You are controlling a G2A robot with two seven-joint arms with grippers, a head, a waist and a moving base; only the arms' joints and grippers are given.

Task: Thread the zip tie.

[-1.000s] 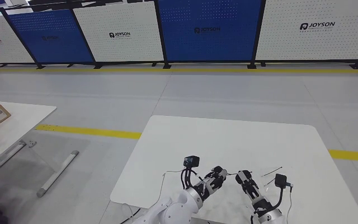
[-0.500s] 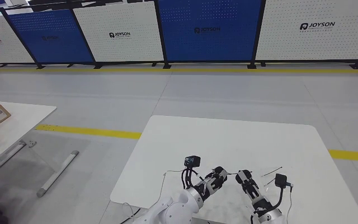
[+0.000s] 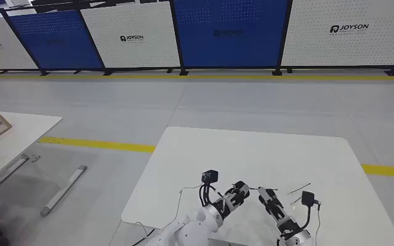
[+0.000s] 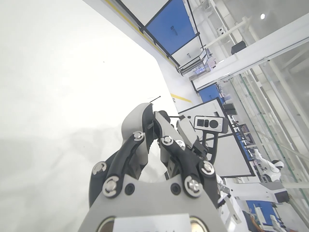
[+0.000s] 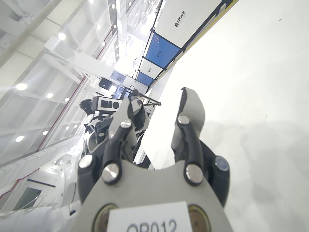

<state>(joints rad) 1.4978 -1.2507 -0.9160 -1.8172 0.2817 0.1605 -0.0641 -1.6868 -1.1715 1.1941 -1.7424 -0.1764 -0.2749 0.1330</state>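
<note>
While both arms sit low at the near edge of the white counter point(image 3: 246, 147), their tips point toward each other, close together but not touching. From where I stand, the left tool point(image 3: 241, 187) has its two fingers pressed together, and in its own wrist view point(image 4: 152, 112) they meet only at their tips. As far as I can make out, they are pinching one end of a thin black zip tie point(image 3: 266, 189). The zip tie sticks out sideways from that grip and runs level above the counter, across the tip of the right tool point(image 3: 263, 193).

The right tool stands spread wide. In the right wrist view point(image 5: 155, 95) there is a clear gap between its fingers, and nothing is held in it. Through that gap the zip tie point(image 5: 152, 100) shows as a dark line just past one fingertip, near the left arm's wrist camera. I cannot tell whether the zip tie touches a finger of the right tool.

A spare tie point(image 3: 300, 187) lies flat on the counter beyond the right tool, apart from both arms.

Behind the counter, a yellow floor line point(image 3: 98, 144) crosses the grey floor, and blue and white partition panels point(image 3: 231, 34) close off the far side.
</note>
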